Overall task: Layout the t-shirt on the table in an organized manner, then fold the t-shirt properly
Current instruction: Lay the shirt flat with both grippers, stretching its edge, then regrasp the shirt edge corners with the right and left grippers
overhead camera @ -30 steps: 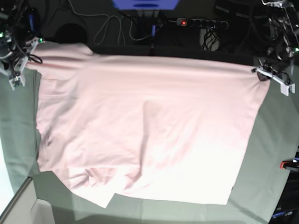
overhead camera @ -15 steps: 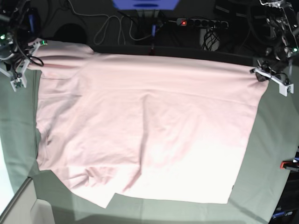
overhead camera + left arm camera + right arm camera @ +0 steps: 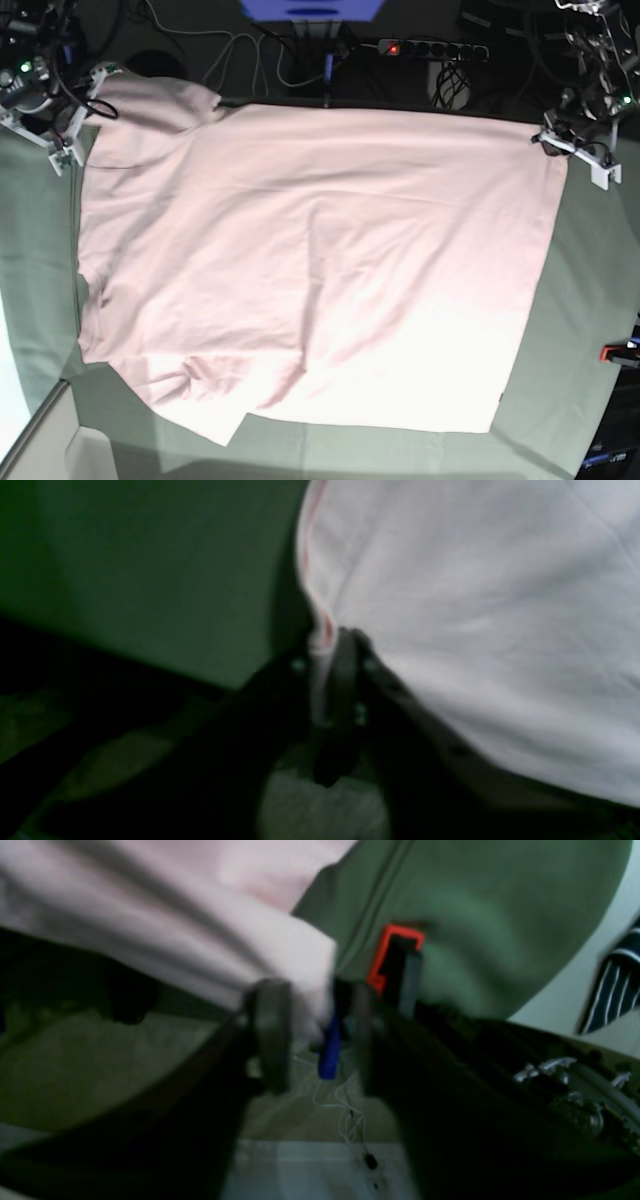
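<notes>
Grey-green worktop [image 3: 590, 290] under spread t-shirt [image 3: 320, 260], cables behind, left fingers [image 3: 332, 650] nipping its hem, right fingers [image 3: 272, 1032] parted around its corner.

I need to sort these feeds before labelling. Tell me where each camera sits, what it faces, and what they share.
Base: overhead, looking down on the t-shirt spread over the table; both arms at the far corners.
Left wrist: on the left hand, whose fingers pinch the shirt's edge.
Right wrist: on the right hand, fingers apart around a shirt corner, a red clamp beyond.
Shared: all three show pink shirt on green cloth.
</notes>
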`<state>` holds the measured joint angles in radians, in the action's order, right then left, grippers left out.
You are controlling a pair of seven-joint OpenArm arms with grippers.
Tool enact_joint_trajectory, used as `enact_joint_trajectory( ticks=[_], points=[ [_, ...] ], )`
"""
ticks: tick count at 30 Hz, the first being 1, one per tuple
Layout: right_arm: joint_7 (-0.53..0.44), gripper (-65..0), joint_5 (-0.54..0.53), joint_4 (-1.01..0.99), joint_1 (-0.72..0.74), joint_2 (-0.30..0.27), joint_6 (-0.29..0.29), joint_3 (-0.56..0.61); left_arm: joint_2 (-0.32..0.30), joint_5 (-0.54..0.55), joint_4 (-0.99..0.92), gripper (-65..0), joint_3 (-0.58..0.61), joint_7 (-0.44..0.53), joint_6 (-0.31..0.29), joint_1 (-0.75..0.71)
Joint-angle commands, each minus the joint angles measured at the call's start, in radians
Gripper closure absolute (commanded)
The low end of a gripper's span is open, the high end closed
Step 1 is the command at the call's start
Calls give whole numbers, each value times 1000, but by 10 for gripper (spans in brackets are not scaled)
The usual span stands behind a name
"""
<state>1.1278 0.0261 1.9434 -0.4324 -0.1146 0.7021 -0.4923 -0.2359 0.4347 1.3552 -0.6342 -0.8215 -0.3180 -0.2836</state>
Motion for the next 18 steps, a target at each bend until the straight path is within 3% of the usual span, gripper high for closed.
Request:
enact_joint_trajectory(
  ticks=[1, 4, 6, 18],
  points=[
    [-9, -295, 2, 17, 4, -10, -4, -7, -20, -4, 16, -149, -11, 9, 7, 2],
    [-7, -352, 2, 17, 10, -9, -4, -10, -15, -4, 20, -283, -11, -9, 7, 5],
    [-7, -365, 2, 18, 11, -7, -4, -35, -15, -1, 22, -320, -13, -19, 7, 8],
    [-15, -367, -1, 17, 31, -6, -4, -50, -15, -9, 11, -328, -98, -12, 9, 33]
  ],
)
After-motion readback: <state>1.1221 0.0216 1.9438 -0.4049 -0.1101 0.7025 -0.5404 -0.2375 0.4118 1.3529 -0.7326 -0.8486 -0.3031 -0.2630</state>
